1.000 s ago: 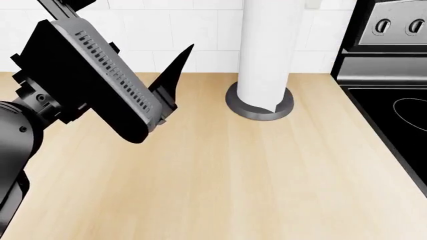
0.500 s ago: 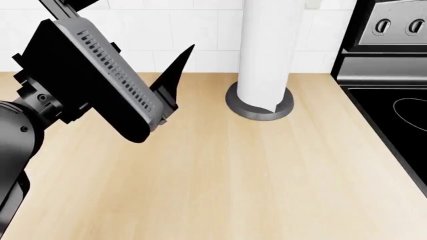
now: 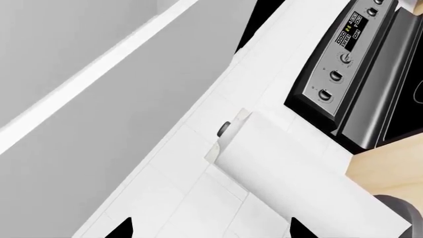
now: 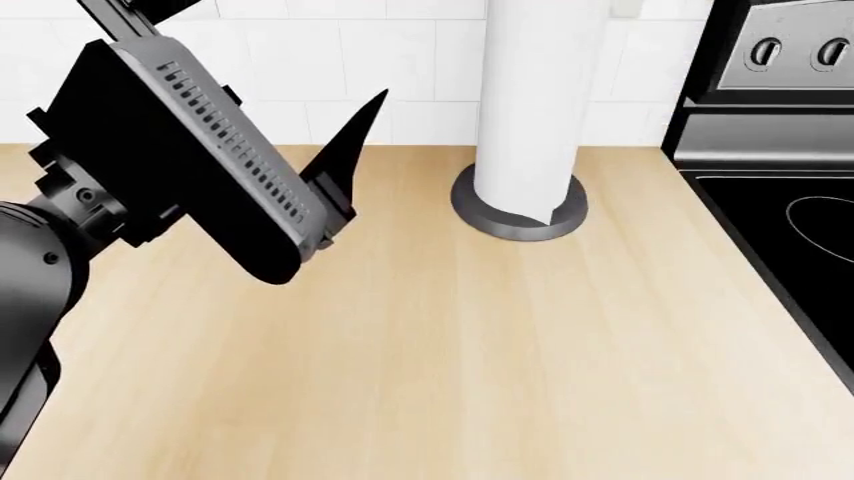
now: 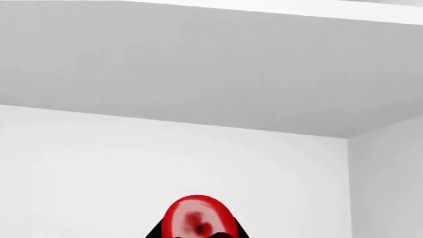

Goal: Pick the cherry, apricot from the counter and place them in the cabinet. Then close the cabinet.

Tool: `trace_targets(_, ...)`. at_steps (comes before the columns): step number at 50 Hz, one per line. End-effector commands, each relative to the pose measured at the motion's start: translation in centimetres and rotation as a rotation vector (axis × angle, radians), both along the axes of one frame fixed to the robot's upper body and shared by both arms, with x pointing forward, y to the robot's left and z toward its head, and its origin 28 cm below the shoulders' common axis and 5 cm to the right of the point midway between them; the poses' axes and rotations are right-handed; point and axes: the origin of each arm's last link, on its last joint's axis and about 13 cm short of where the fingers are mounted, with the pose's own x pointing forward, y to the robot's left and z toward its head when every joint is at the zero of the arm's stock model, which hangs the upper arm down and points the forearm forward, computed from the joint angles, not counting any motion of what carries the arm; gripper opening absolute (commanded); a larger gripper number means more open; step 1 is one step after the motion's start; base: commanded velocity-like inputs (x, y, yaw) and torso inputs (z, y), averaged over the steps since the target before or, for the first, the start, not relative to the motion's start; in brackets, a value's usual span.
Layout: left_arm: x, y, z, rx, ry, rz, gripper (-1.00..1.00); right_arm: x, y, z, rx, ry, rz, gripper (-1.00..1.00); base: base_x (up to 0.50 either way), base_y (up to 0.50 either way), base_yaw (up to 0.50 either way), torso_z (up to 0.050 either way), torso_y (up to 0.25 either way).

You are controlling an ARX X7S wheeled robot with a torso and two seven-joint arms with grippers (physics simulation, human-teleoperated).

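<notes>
The cherry (image 5: pixel 198 217), glossy red, fills the space between the dark fingers of my right gripper (image 5: pixel 198 235), which is shut on it. Around it are the plain white back wall and ceiling of the cabinet (image 5: pixel 198 74). My left gripper (image 3: pixel 210 231) is open and empty, its two black fingertips (image 3: pixel 126 229) set wide apart, raised above the counter and facing the tiled wall. The left arm (image 4: pixel 187 150) fills the left of the head view. The light wood counter (image 4: pixel 467 350) carries no fruit in view. The apricot is out of view. The right gripper does not show in the head view.
A tall white paper-towel roll (image 4: pixel 531 100) on a grey round base (image 4: pixel 518 215) stands at the back of the counter. A black stovetop (image 4: pixel 801 230) with a knob panel (image 4: pixel 794 45) borders the counter on the right. A white tiled wall (image 4: pixel 400 60) runs behind.
</notes>
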Motion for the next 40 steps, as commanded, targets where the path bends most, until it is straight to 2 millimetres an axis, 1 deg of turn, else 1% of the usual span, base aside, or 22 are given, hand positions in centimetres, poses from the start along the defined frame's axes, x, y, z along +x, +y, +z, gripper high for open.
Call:
trace_targets(1, 0.07, 0.03, -0.19, -0.006, 0.002, 0.001, 1.0, -0.17, -0.06, -0.12, -0.032, 0.068, -0.019, -1.0, 0.0, 0.0, 0.0, 0.0, 0.0)
trace_targets(25, 0.23, 0.04, -0.44, -0.007, 0.008, 0.002, 1.0, -0.04, -0.15, -0.96, -0.107, 0.195, -0.035, -1.0, 0.0, 0.0, 0.0, 0.0, 0.0)
trace_targets(40, 0.06, 0.09, -0.5, -0.011, 0.007, 0.005, 1.0, 0.01, -0.13, -1.04, -0.12, 0.201, -0.037, -1.0, 0.0, 0.0, 0.0, 0.0, 0.0)
